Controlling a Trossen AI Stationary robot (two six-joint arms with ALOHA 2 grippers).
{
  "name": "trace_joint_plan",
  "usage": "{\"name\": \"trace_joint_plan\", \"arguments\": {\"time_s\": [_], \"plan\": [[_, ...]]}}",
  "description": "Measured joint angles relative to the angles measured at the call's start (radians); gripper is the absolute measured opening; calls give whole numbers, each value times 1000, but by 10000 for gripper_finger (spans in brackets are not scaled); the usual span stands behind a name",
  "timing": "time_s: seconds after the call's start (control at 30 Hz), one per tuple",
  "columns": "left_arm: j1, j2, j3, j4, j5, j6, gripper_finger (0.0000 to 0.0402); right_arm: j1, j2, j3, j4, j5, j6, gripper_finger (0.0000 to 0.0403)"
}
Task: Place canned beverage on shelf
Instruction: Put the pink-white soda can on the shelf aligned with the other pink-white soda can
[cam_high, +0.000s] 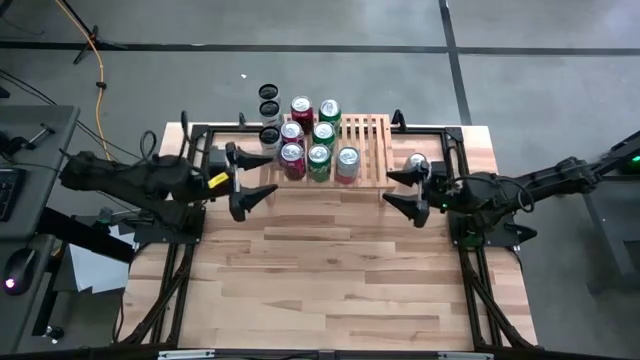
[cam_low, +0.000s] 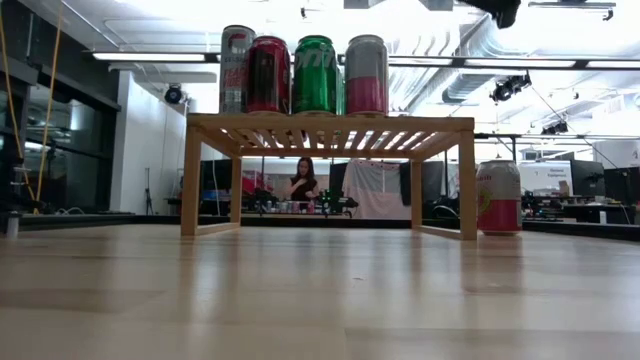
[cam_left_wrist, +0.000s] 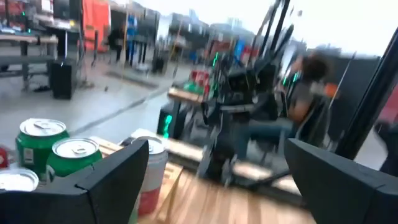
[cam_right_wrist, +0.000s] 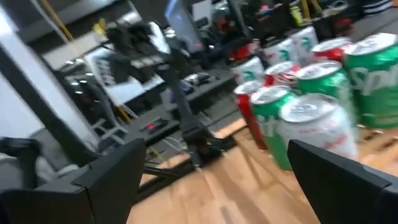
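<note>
The light-wood shelf (cam_high: 367, 150) stands at the table's far middle, and several red, green and pink cans (cam_high: 318, 158) stand upright on its slatted top (cam_low: 330, 122). One pink-and-white can (cam_high: 417, 164) (cam_low: 498, 197) stands on the table just right of the shelf. My left gripper (cam_high: 252, 177) (cam_left_wrist: 217, 180) hovers open left of the shelf, pointing level toward the table's right. My right gripper (cam_high: 402, 192) (cam_right_wrist: 217, 180) hovers open right of the shelf, near the lone can and raised above it, with nothing between its fingers.
Three dark-topped cans (cam_high: 269, 113) stand in a row on the shelf's left end. Black frame rails (cam_high: 455, 150) run along the table's sides. The near half of the wooden table (cam_high: 330, 290) holds no objects. A person (cam_low: 303, 180) sits far behind.
</note>
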Motion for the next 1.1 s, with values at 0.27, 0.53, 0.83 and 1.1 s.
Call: {"name": "trace_joint_plan", "arguments": {"time_s": [0.27, 0.53, 0.83, 1.1], "plan": [[78, -154, -270, 281, 165, -89, 367, -4, 30, 0, 138, -44, -54, 378], [121, -156, -273, 265, 372, -139, 367, -4, 74, 0, 253, -46, -113, 378], [121, -157, -273, 266, 348, -112, 367, -4, 79, 0, 254, -31, -111, 378], [121, -157, -273, 264, 348, -110, 367, -4, 79, 0, 254, -31, -110, 378]]}}
